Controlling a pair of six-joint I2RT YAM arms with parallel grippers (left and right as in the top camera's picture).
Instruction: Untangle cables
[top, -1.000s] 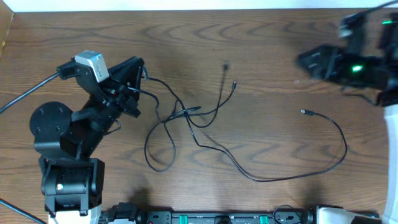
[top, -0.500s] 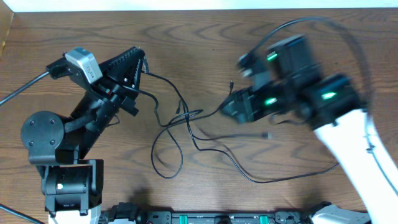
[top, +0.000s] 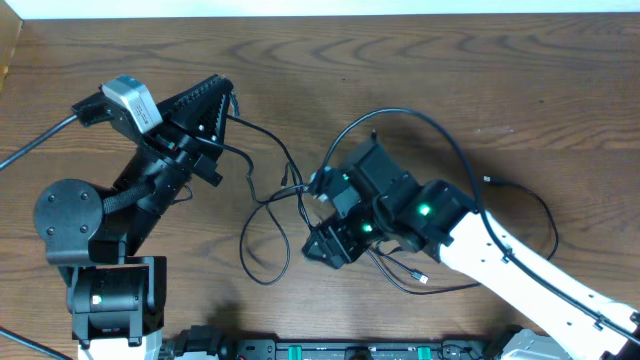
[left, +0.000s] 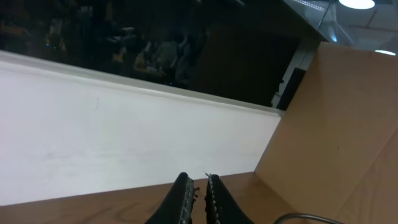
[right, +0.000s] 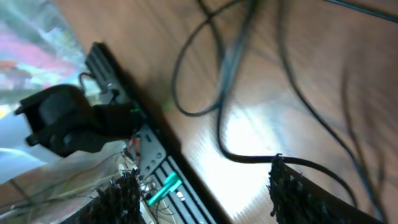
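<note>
Several thin black cables (top: 295, 190) lie knotted together at the table's middle. One loop (top: 262, 250) hangs toward the front and a long strand (top: 545, 230) runs to the right. No white cable shows. My left gripper (top: 222, 100) is raised at the left and shut on a black cable that leads down to the knot. In the left wrist view its jaws (left: 200, 190) are nearly closed. My right gripper (top: 325, 245) is part open low over the front of the tangle. In the right wrist view its fingers (right: 208, 199) straddle a black cable (right: 245, 158) on the wood.
A black rail with green parts (top: 350, 352) runs along the table's front edge, close to my right gripper (right: 149, 155). My left arm's base (top: 105, 290) stands at the front left. A wooden side panel (left: 348, 124) and a white wall border the table.
My right arm has swept from the far right corner to the middle and down over the tangle. My left gripper has lifted slightly.
</note>
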